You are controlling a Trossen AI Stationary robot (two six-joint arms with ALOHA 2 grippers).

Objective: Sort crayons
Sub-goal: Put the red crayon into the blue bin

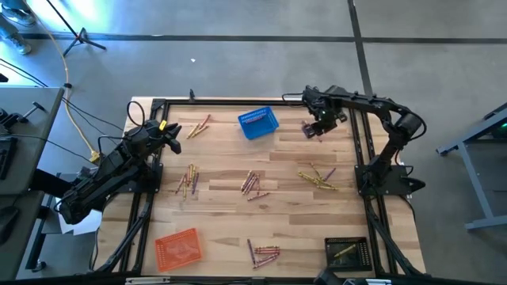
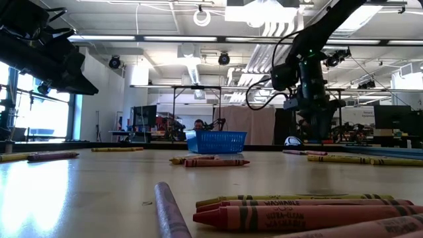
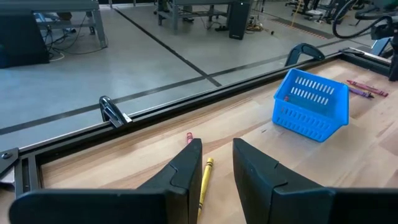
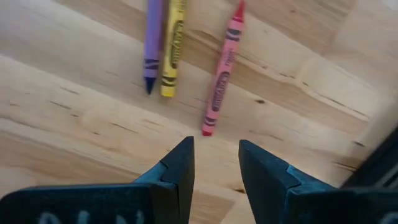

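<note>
Crayons lie flat on the wooden table in loose groups: at the far left [image 1: 198,127], left of middle [image 1: 188,180], in the middle [image 1: 253,184], right of middle [image 1: 318,178] and at the near edge [image 1: 264,253]. My right gripper [image 4: 216,146] hangs open at the far right [image 1: 315,129], pointing down above a purple crayon [image 4: 151,43], a yellow crayon [image 4: 173,46] and a pink crayon [image 4: 222,71], touching none. My left gripper [image 3: 216,146] waits open at the far left [image 1: 173,136], above a yellow crayon [image 3: 204,180].
A blue mesh basket [image 1: 258,123] stands at the far middle, an orange one [image 1: 177,248] at the near left, and a black one [image 1: 347,253] holding yellowish crayons at the near right. A dark frame rail [image 3: 186,102] runs along the table's far edge.
</note>
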